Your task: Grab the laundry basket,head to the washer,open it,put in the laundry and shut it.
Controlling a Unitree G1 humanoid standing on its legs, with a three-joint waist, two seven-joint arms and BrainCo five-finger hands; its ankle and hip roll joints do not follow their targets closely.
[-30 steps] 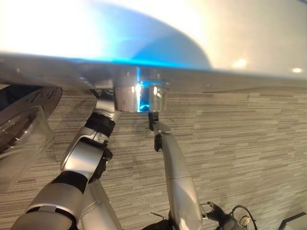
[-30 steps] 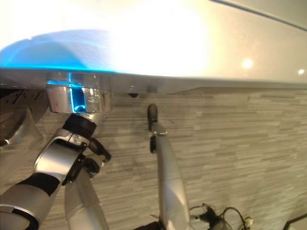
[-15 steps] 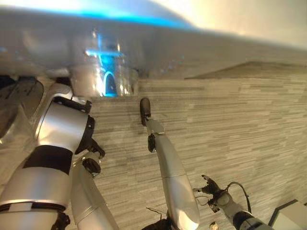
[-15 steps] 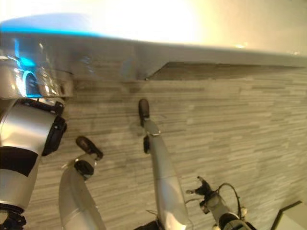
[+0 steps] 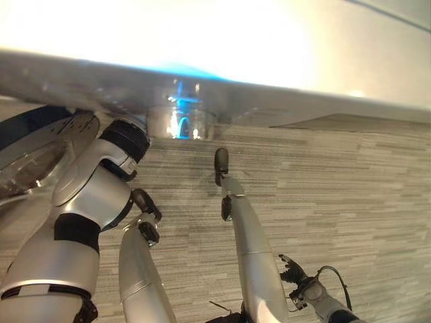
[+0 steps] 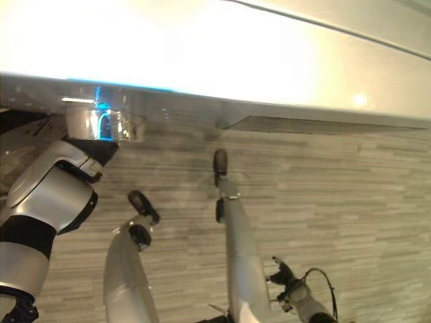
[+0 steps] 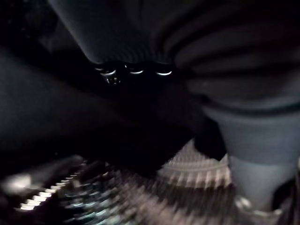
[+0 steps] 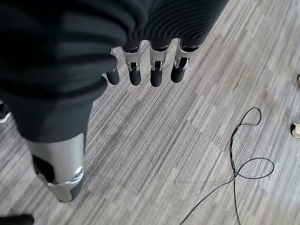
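Left eye view: the washer's white top (image 5: 283,60) spans the upper frame, its lit chrome knob (image 5: 180,122) at the front edge and its round glass door (image 5: 34,158) swung open at left. The camera has swung over the past second, yet the left hand (image 7: 136,56) stays up inside the washer; whether its fingers grip anything cannot be told. Perforated drum metal (image 7: 93,197) shows past it, contents too dark to tell, so loading is probably underway. The right hand (image 8: 157,75) hangs over the floor (image 8: 187,150), fingers relaxed and empty.

The left hand (image 7: 136,70) has pulled back toward the washer (image 5: 202,60) opening.
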